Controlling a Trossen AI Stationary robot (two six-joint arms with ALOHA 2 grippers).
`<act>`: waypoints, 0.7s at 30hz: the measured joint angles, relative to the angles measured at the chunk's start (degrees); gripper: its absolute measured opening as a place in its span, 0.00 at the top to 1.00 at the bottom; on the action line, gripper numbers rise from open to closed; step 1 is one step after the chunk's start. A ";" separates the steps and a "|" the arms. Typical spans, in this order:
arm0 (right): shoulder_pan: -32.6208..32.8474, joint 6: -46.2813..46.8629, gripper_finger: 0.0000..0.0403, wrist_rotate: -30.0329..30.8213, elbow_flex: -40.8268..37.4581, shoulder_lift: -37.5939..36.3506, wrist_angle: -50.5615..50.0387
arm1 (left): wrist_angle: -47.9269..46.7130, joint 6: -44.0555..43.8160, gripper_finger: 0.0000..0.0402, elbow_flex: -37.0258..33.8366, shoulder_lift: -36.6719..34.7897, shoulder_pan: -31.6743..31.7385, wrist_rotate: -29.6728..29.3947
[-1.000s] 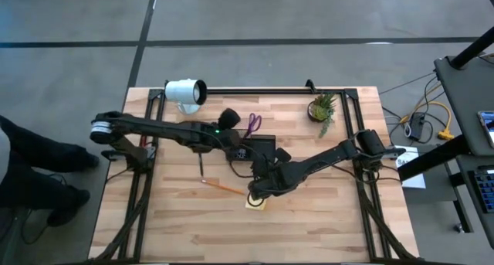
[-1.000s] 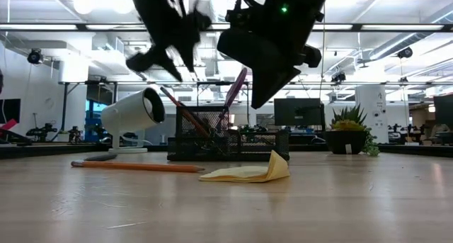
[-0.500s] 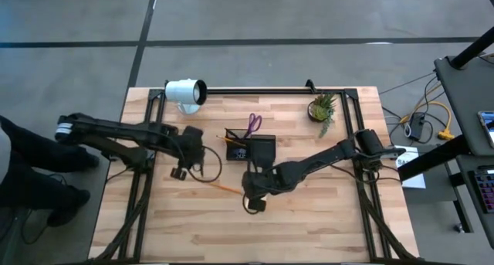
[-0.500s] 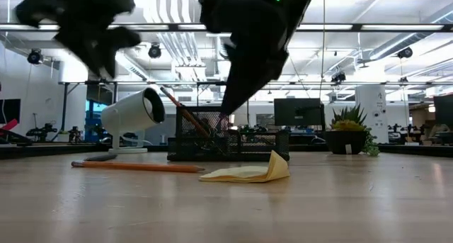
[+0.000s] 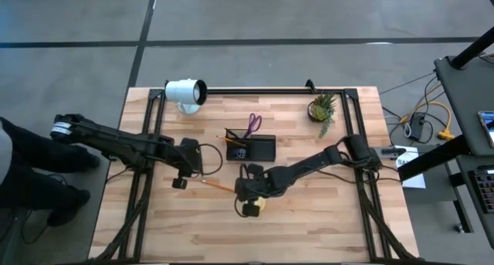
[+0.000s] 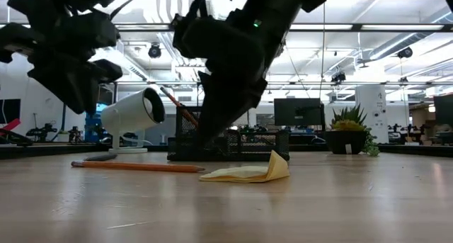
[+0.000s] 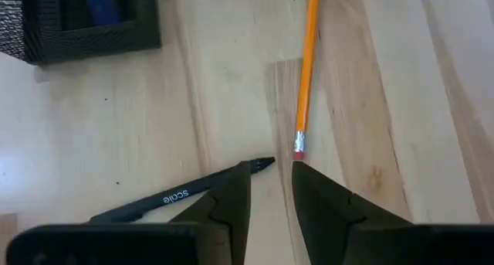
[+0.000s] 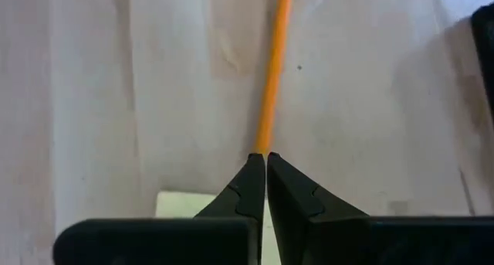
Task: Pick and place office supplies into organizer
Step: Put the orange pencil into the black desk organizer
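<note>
The dark organizer (image 5: 264,149) stands mid-table with pens upright in its taller end and purple scissors (image 5: 253,124) at its far side. An orange pencil (image 5: 220,187) (image 6: 134,166) lies flat on the wood, and a dark pen (image 7: 174,197) lies near its eraser end. The yellow sticky-note pad (image 5: 261,202) (image 6: 248,172) lies near the pencil's other end, one corner curled up. My left gripper (image 5: 179,181) (image 7: 270,176) hovers narrowly open over the pen tip and the eraser. My right gripper (image 5: 248,209) (image 8: 266,161) hovers shut by the pad and pencil tip.
A white cylindrical lamp (image 5: 185,91) lies at the far left and a potted plant (image 5: 322,109) at the far right. Dark frame rails run along the left, right and far edges. Bare wood lies toward the near edge.
My left gripper has pulled away from the organizer toward the table's left and near edge and now hangs over the pencil's eraser end. My right gripper has shifted slightly toward the left and near edge beside the pad. Pencil and pad have stayed put.
</note>
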 joint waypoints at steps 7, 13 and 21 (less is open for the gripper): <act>-0.05 0.75 0.98 -0.25 -0.10 1.29 0.16 | 7.43 -5.79 0.80 -2.53 1.30 0.00 0.06; -0.74 0.75 0.98 -0.09 -0.10 1.38 0.77 | 9.70 -7.16 0.80 -2.93 4.40 0.00 0.05; -0.79 1.18 0.98 -1.04 -0.23 3.11 3.33 | 10.72 -7.17 0.80 -2.93 8.80 0.00 0.56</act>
